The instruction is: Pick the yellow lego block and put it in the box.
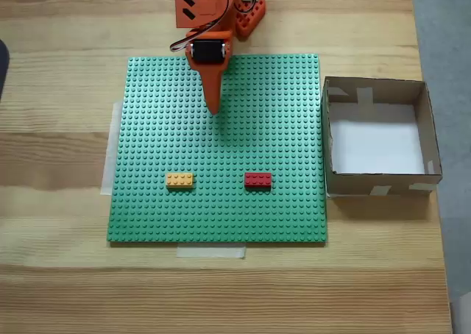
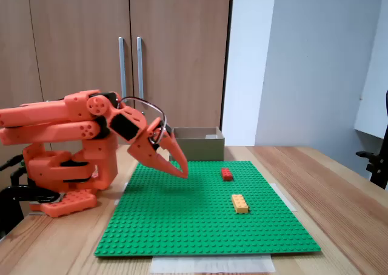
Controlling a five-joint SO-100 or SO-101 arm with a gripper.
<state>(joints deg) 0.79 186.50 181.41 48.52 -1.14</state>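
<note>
Approach step: gripper (image 1: 214, 107) top centre, fingers together, empty; next, open and descend onto yellow brick (image 1: 179, 179) lower left.

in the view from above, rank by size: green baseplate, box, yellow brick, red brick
1. green baseplate, largest by far
2. box
3. yellow brick and red brick: they look the same size, so no ranking between them
</note>
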